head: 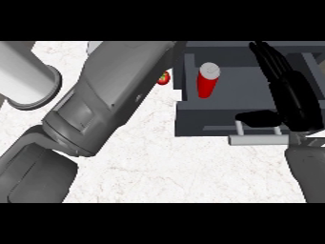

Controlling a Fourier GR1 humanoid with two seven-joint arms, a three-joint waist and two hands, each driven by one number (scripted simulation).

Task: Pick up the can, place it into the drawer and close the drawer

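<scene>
A red can [207, 81] with a pale top stands upright inside the open dark grey drawer [193, 119], near its left wall. My right hand [291, 95] lies over the drawer's right side with straight fingers pointing away and its thumb [258, 117] above the drawer front. The drawer's light grey handle [258, 138] shows just below the thumb. My left forearm [105, 100] crosses the view's left half; the left hand itself is out of sight past the top.
A small red fruit [164, 78] peeks out between the left forearm and the drawer. A large white cylinder [17, 76] lies at the upper left. The counter [172, 167] is white marble.
</scene>
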